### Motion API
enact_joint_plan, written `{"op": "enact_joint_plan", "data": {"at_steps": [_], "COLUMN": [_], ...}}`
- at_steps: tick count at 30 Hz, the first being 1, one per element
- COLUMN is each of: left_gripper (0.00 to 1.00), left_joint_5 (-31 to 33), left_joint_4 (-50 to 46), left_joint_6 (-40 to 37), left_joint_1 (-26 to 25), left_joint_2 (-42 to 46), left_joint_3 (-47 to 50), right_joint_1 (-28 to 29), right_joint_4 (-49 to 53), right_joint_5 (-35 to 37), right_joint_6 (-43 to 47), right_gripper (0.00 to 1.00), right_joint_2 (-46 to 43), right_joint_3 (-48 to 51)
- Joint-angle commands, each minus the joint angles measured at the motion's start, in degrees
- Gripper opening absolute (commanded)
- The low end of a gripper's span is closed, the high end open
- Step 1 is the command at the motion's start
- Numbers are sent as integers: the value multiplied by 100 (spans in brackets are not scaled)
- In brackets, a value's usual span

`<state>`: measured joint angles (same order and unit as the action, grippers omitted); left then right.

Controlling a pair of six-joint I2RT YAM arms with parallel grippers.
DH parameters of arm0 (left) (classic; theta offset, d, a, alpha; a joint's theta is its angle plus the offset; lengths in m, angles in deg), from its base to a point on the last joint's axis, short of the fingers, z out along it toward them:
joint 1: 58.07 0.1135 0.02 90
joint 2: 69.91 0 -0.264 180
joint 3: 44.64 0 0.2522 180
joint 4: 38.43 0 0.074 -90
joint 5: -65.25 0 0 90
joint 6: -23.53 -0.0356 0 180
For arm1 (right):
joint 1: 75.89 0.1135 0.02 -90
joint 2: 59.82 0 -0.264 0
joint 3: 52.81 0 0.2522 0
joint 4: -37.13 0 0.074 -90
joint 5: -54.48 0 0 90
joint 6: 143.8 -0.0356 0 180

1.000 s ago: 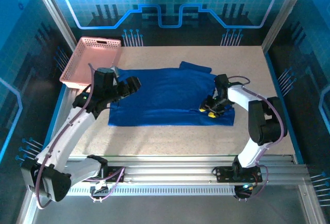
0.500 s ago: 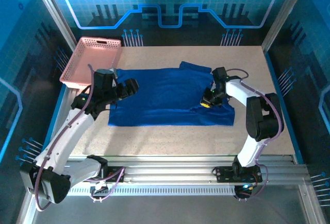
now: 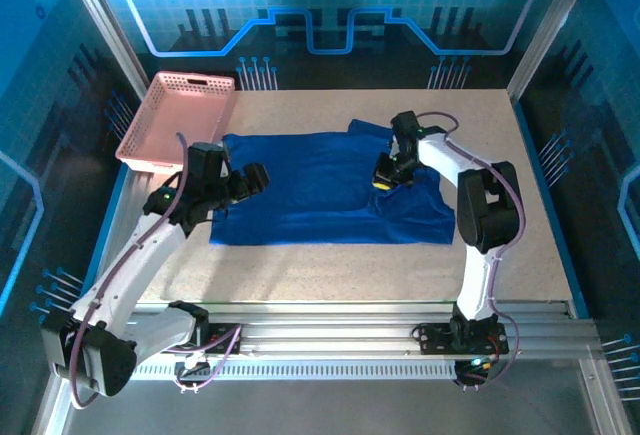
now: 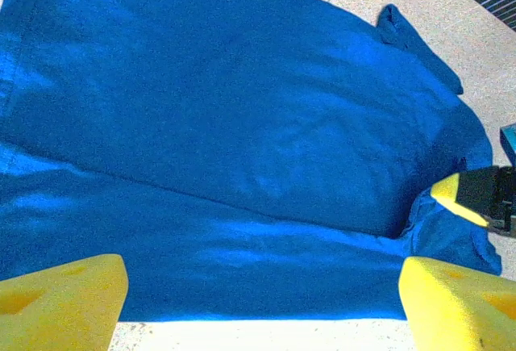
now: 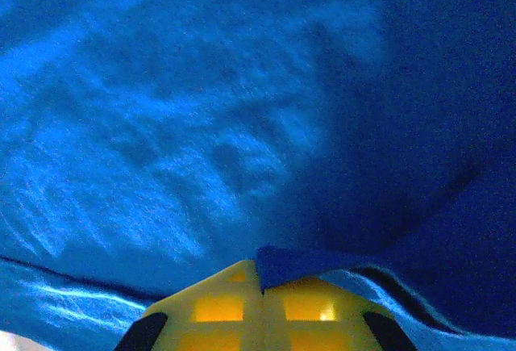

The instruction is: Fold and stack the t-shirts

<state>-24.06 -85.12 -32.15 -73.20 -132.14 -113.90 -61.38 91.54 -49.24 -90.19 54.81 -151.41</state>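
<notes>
Midway across the table [image 3: 330, 270], a royal-blue shirt [image 3: 320, 195] lies spread nearly flat between two robot arms, its left edge near a pink basket [image 3: 180, 115] and one sleeve [image 3: 380, 131] poking out on the far side. Cloth like this looks light, limp and quick to wrinkle (no printed side shows from above), so it should sag from any single pinch and drag along the tabletop rather than slide as one piece. The likeliest good holds are hems, sleeve ends and corners, taken at two points at once so a fold line stays straight. The right gripper [image 3: 383, 175] is clamped tight on the shirt's right part, near that sleeve. Its wrist camera shows a small tuck of blue cloth caught between the yellow fingers [image 5: 218, 307], with the fabric around it rumpled and raised. The left gripper [image 3: 258, 177] hangs over the shirt's left part with its jaws spread wide and nothing between them. Its wrist camera looks along the cloth from the near hem, two yellow fingers [image 4: 64, 302] framing the garment, and their tips are well clear of the fabric.
</notes>
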Motion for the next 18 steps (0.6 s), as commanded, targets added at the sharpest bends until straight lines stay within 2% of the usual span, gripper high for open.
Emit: {"op": "enact_joint_plan", "data": {"at_steps": [1,11,14,16,18], "left_gripper": [88,88,88,88,88], "left_joint_5": [45,43,19,15,-3], "left_joint_4": [-153,-171,-166,-160,-137], "left_joint_6": [-49,127,182,207,237], "left_joint_1": [-7,-15,-16,-16,-16], "left_joint_2": [171,323,361,379,381], "left_joint_3": [114,471,585,658,730], "right_joint_1": [112,339,395,420,406], "right_joint_4": [323,598,715,739,663], "right_joint_5": [70,81,74,114,112], "right_joint_6": [181,481,569,575,596], "right_gripper": [5,6,15,30,37], "right_joint_2": [331,1002,1168,1202,1127], "right_joint_3": [-412,-1361,-1553,-1575,-1522]}}
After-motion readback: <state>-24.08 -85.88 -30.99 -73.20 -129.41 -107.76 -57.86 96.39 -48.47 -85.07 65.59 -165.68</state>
